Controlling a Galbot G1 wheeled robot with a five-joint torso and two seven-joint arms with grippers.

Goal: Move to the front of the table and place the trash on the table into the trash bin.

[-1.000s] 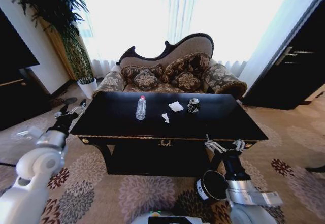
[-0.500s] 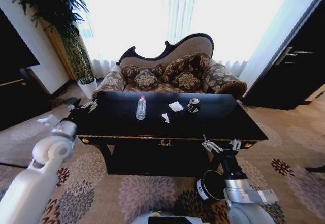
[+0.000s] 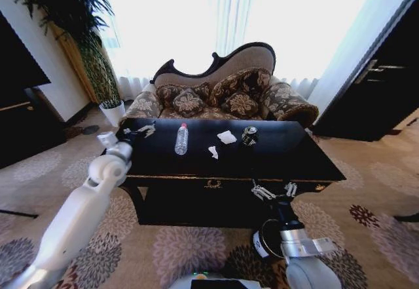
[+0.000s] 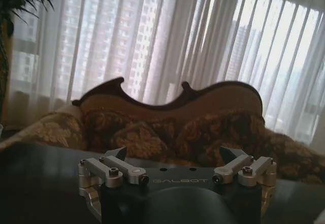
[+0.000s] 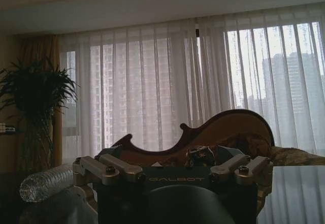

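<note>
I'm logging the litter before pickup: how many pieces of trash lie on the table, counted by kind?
Clear plastic bottle: 1
Crushed metal can: 1
Crumpled white paper scraps: 2
Total: 4, all on the black table.

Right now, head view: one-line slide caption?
Left claw open over the table beside the bottle; right claw open at its front edge above the trash bin.

one bottle (image 3: 182, 139), one can (image 3: 249, 135) — two paper scraps (image 3: 226, 137)
</note>
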